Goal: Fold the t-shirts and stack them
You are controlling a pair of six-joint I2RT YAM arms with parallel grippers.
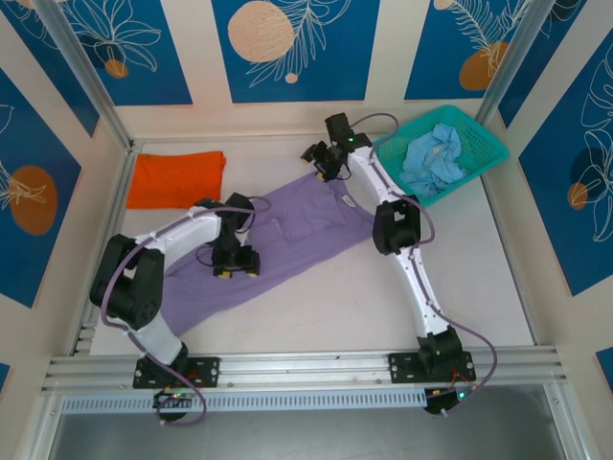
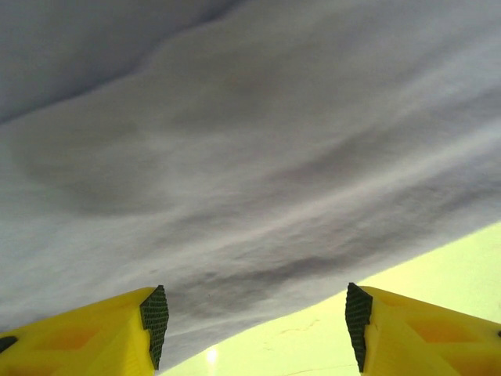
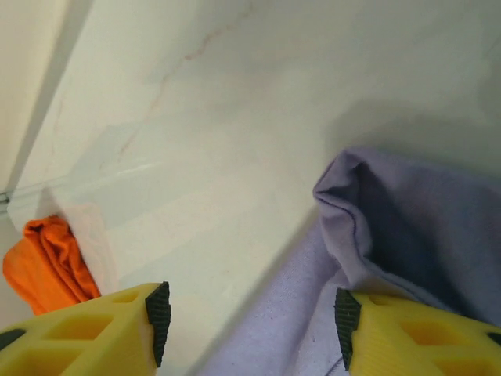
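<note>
Top external: pale blue t-shirt [image 1: 433,161] in teal basket [image 1: 487,144] (left tool [image 2: 256,325] and right tool [image 3: 251,323] wide, empty)

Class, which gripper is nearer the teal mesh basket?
Right. The right gripper is just left of the teal mesh basket, over the far corner of the lavender t-shirt; the left gripper is over the shirt's near half, much farther off.

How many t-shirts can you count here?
3: an orange t-shirt folded far left, a purple t-shirt spread mid-table, a pale blue t-shirt crumpled in the basket, which may hide more.
</note>
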